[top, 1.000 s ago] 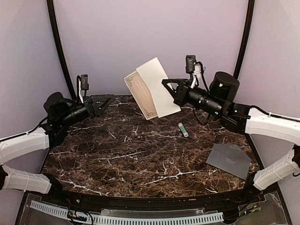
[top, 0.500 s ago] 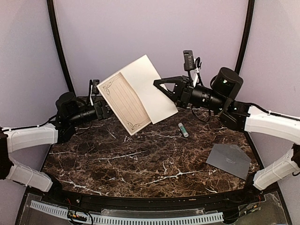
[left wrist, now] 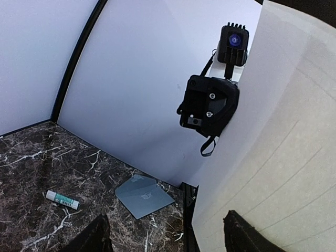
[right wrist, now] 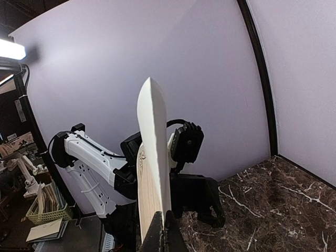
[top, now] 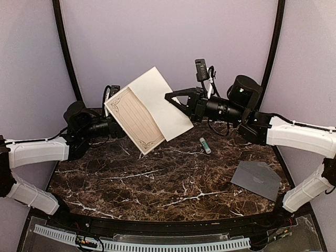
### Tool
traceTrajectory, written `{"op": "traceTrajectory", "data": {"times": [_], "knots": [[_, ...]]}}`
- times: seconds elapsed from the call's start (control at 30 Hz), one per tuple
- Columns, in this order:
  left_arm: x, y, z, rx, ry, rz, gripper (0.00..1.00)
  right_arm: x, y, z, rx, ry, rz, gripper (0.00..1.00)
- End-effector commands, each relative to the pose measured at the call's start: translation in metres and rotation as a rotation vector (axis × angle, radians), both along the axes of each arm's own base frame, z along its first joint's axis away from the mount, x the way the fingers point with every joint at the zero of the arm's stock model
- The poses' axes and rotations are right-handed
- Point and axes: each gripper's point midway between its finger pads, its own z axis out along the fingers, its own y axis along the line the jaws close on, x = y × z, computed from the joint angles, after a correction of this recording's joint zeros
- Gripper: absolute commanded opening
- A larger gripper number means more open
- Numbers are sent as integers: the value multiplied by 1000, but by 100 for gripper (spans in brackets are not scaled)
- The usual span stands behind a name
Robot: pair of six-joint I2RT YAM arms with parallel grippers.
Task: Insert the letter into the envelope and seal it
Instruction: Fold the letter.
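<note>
Pinching the letter (top: 134, 118) aloft at upper centre of the frame in the clenched right tool (top: 169, 98), holding the released left tool (left wrist: 167, 215) behind its left part, leaving the envelope (top: 256, 179) flat on the desk (top: 131, 178) at lower right.

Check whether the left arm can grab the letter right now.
Not right now: the left gripper is open beside the letter, whose near edge seems to lie outside its jaws. The right gripper pinches the far side, out of the way.
</note>
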Motion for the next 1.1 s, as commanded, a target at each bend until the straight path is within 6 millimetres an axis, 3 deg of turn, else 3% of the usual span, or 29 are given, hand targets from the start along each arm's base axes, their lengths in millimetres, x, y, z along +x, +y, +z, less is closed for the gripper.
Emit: {"op": "traceTrajectory", "data": {"times": [0.0,0.77,1.07], "knots": [[-10,-2,22,-52,-64,-44,73,5,3,12,24,-18,-11,0],[-17,-8,30,-108,-62,-65,75,27,2,-7,7,39,-121,0],[-4,-10,30,-149,-28,-18,75,17,9,-9,15,36,-39,0]]}}
